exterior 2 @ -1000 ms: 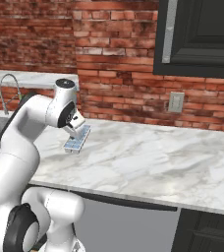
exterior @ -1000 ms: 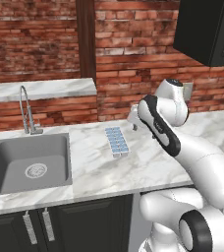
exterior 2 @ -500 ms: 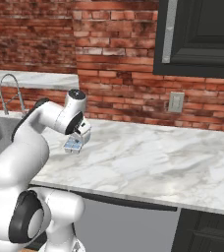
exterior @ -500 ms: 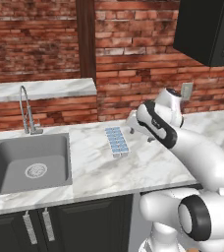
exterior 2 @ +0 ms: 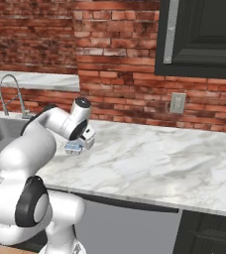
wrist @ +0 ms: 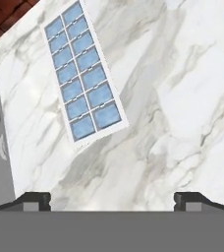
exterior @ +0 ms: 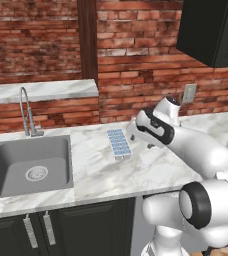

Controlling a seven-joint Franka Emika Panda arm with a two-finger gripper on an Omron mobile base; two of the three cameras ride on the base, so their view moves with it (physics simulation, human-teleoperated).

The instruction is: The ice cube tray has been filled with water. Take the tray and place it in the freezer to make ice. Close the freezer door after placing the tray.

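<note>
The ice cube tray (exterior: pixel 119 143) lies flat on the marble counter (exterior: pixel 101 172), just right of the sink. Its two rows of cells hold pale blue water (wrist: pixel 87 59). In the hand view the tray (wrist: pixel 82 76) sits in the upper left, ahead of my gripper (wrist: pixel 111 201). The jaws stand wide open with only bare marble between the fingertips (wrist: pixel 34 199). From the right base view the hand hangs in front of the tray's far part, not touching it. The freezer and its door are out of view.
A grey sink (exterior: pixel 28 165) with a curved faucet (exterior: pixel 28 112) lies left of the tray. A brick wall with an outlet (exterior: pixel 188 92) backs the counter. Dark upper cabinets (exterior: pixel 211 30) hang at the right. Open marble stretches to the right (exterior 2: pixel 164 158).
The arm has reached forward and down, bringing the hand lower and closer to the tray. The jaws stay open and the tray has not moved.
</note>
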